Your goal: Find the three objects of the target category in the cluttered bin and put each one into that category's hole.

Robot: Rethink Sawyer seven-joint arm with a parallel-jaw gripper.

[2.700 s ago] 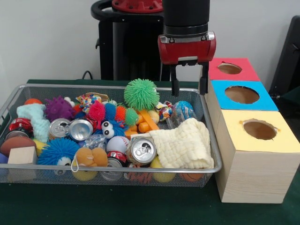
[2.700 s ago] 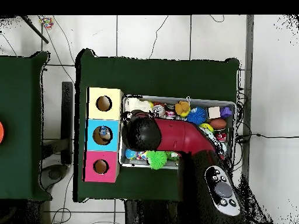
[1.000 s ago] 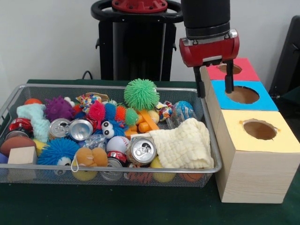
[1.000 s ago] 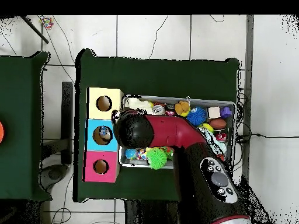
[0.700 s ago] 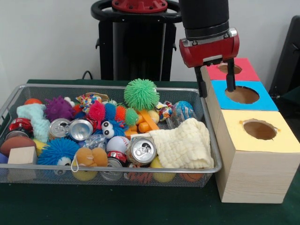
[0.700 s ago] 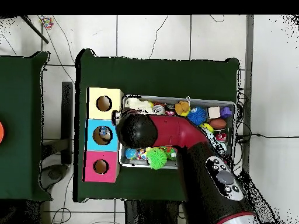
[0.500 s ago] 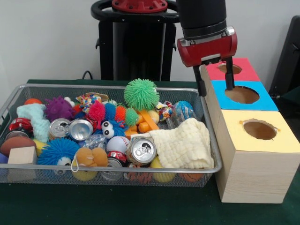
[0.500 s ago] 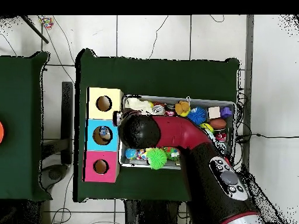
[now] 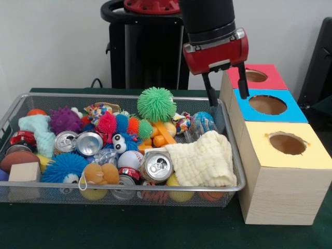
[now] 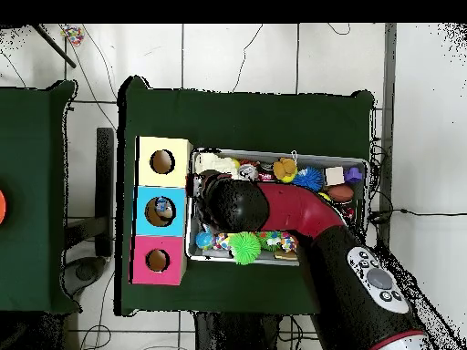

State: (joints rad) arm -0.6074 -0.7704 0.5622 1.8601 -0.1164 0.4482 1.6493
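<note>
- While hanging high over the right end of the wire bin (image 9: 124,96), close beside the blue box (image 9: 290,113), carries nothing: note the gripper (image 9: 227,98) with fingers spread apart and only air between them.
- Cannot tell the target category from the scene alone. Probably in the searching step, with no pick begun.
- Likeliest set of three, as a guess: the cans. Count a silver can (image 9: 156,166) at the near rim beside the cream cloth (image 9: 202,161), and two opened cans (image 9: 78,142) side by side toward the left end.
- Seen from overhead, something small already inside the blue hole (image 10: 162,209); red hole (image 10: 158,261) and yellow hole (image 10: 162,162) apparently empty. Too small to name.
- Risk of clipping the blue box's wall or the bin's right rim on a straight descent, given so little room beside the fingers.
- Risk of snagging the cloth, since it drapes over neighbours and may hide pieces beneath.
- Risk of a glancing grip on the silver can: smooth, round, tilted, likely to roll or squirt out.
- Risk of nudging the green spiky ball (image 9: 156,104), perched on top of the pile, and reshuffling the clutter.
</note>
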